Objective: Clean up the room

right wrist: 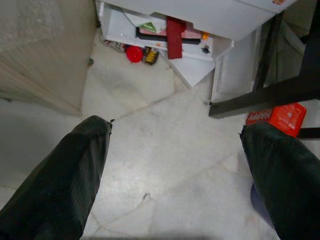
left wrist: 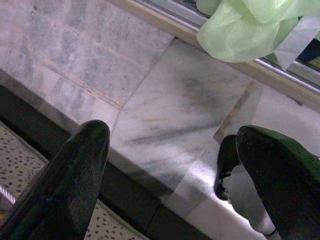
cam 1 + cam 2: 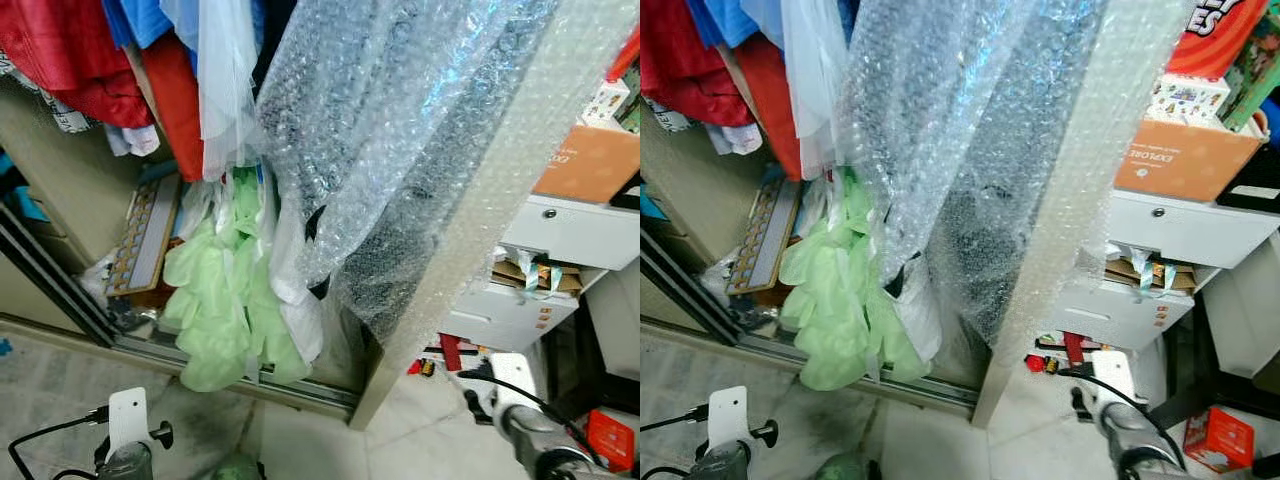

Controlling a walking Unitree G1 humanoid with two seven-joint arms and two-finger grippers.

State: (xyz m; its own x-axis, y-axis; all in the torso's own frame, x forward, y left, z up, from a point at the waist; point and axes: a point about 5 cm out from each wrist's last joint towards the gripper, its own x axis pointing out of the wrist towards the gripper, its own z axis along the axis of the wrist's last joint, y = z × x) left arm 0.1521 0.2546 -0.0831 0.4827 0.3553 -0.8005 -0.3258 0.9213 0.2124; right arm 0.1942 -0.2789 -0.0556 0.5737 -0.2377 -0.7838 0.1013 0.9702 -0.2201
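A closet stands open before me, with pale green plastic bags (image 3: 215, 300) spilling over its floor track (image 3: 300, 392). A large sheet of bubble wrap (image 3: 400, 150) drapes over a tall beige panel (image 3: 450, 270). A small red carton (image 1: 277, 116) lies on the marble floor at my right. My left gripper (image 2: 172, 135) hangs open over bare floor tiles, close to the lowest green bag (image 2: 240, 30). My right gripper (image 1: 174, 127) is open too, above the floor, with nothing between its fingers. Both silver forearms (image 3: 530, 430) show at the bottom edge of the eye views.
Red and blue clothes (image 3: 90, 60) hang at the upper left. A white drawer cabinet (image 3: 560, 235) with an orange box (image 3: 590, 160) on top stands at the right; a red ball (image 1: 133, 53) and small clutter lie under it. A black frame leg (image 1: 260, 95) crosses the floor.
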